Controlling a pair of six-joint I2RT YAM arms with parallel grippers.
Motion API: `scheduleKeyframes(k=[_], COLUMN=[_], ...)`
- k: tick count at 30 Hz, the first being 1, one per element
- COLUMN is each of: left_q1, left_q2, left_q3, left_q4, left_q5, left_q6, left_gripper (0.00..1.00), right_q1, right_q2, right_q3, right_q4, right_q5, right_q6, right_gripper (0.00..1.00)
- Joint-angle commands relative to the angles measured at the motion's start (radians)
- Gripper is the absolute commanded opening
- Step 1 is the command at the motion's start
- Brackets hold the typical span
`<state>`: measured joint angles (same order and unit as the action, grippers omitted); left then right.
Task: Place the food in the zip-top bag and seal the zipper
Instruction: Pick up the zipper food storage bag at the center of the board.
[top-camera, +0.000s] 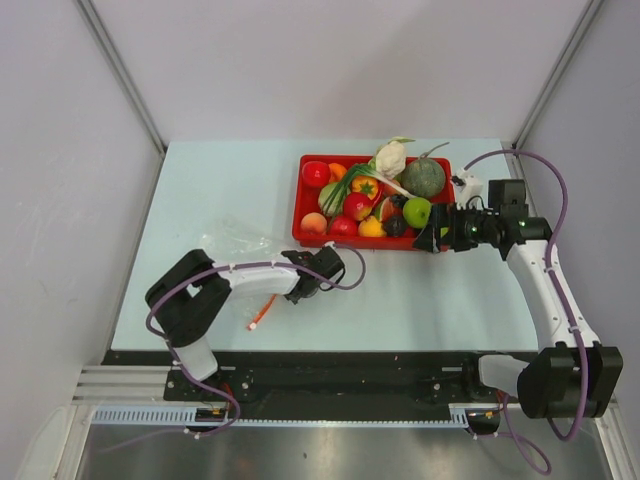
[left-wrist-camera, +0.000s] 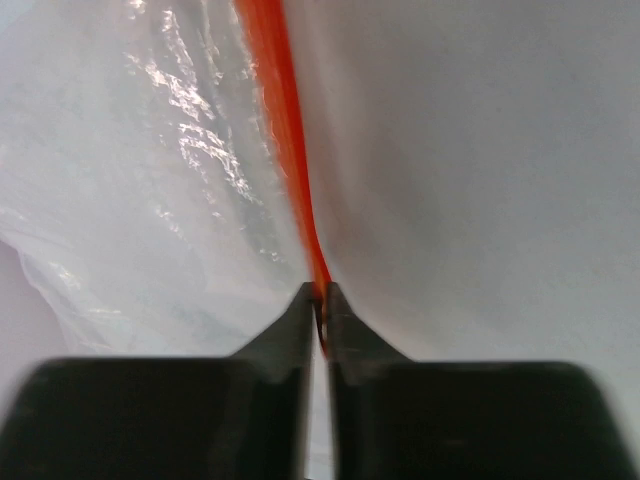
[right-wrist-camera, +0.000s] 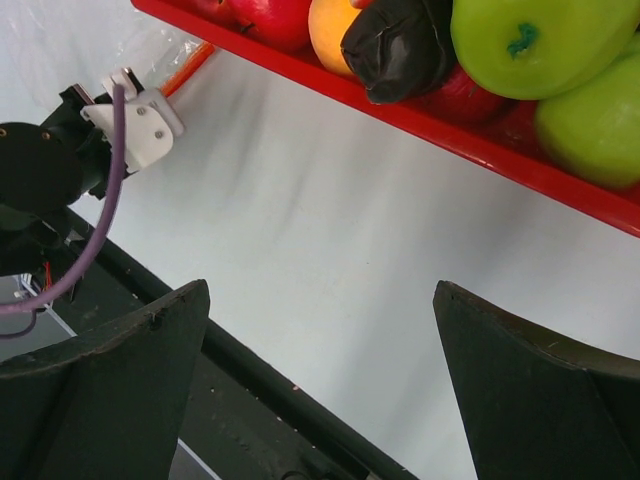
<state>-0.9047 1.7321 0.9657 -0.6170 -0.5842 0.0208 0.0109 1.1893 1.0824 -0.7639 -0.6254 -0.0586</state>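
Top external: food (top-camera: 366, 190) fills red tray (top-camera: 299, 206).

Small plastic toy foods (top-camera: 357, 207) lie in the red rectangular plastic tray (top-camera: 298, 215). The clear crinkly plastic bag (top-camera: 232, 243) lies left of it, nearer.

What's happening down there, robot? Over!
Left end effector shut on zipper. Right end effector open, empty, by red tray's near rim. Food all in tray, none seen in zip-top bag. Nothing blocking seen.
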Motion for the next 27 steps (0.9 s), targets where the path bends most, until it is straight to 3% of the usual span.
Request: scheduleKeyframes(k=[1,8,14,20,27], left_q1=[0.030,0.116,0.210,0.306,0.391], left_q2=[-0.081,-0.255,-0.373,-0.431,-0.557], left_q3=[0.054,0.168,0.341,0.493,0.423], left_q4=[-0.036,-0.133,-0.246,-0.306,-0.277], left_q5=[0.061,0.239,0.476,0.711,0.817], left_q6=[-0.015,-0.013,-0.123,-0.219,-0.311], left_gripper=[0.02,0.00,0.00,0.00,0.00], right_q1=[-0.003,-0.002,0.056,0.245,0.507], right_q2=[-0.051,-0.117,-0.143,-0.071,0.074], right_q3=[-0.030,-0.065,-0.055,0.025,0.134], right_q4=[0.064,0.185,0.322,0.486,0.636], right_q5=[-0.036,-0.068,-0.138,-0.105,0.050], right_q6=[0.023,0.054,0.189,0.425,0.575], right_gripper=[1.00,1.00,1.00,1.00,1.00])
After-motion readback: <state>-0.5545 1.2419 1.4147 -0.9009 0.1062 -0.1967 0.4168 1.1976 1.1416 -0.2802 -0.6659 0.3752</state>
